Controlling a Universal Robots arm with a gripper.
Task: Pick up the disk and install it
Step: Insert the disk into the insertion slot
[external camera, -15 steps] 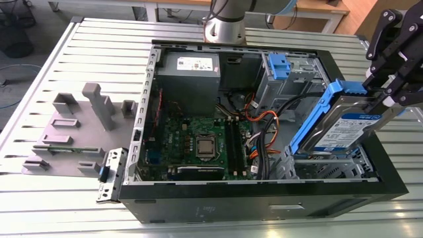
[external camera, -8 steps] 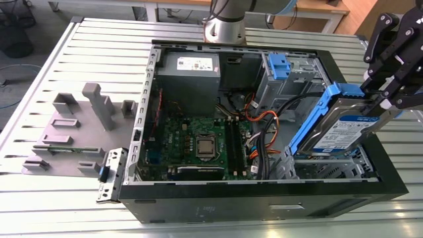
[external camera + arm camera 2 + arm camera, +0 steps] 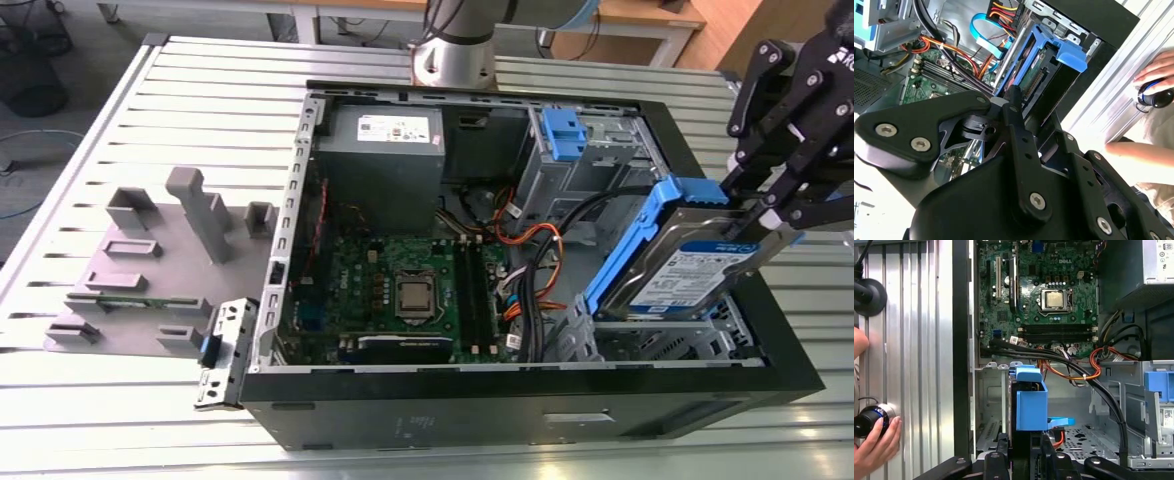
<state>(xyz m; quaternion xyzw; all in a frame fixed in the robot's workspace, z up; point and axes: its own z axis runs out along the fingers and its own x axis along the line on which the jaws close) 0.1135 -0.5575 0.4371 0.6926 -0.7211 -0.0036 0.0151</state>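
Observation:
The disk point(image 3: 683, 268), a silver drive with a white-and-blue label and blue side rails, hangs tilted over the metal drive cage point(image 3: 667, 340) at the near corner of the open computer case on the exterior view's right. Its lower end dips into the cage. My gripper point(image 3: 763, 215) is shut on the disk's upper end. In the first wrist view the disk's blue rail point(image 3: 1030, 402) stands just beyond the gripper point(image 3: 1026, 457), above the cage floor. In the second wrist view the disk point(image 3: 1036, 75) sticks out past a black finger point(image 3: 1014, 102).
The case point(image 3: 534, 425) holds a green motherboard point(image 3: 400, 290), a grey power-supply box point(image 3: 384, 150), a blue latch point(image 3: 561, 135) in the far bay and cable bundles point(image 3: 534, 250) beside the cage. A grey fixture point(image 3: 160, 260) lies at the exterior view's left. A person's hand point(image 3: 876, 437) holds a black knob.

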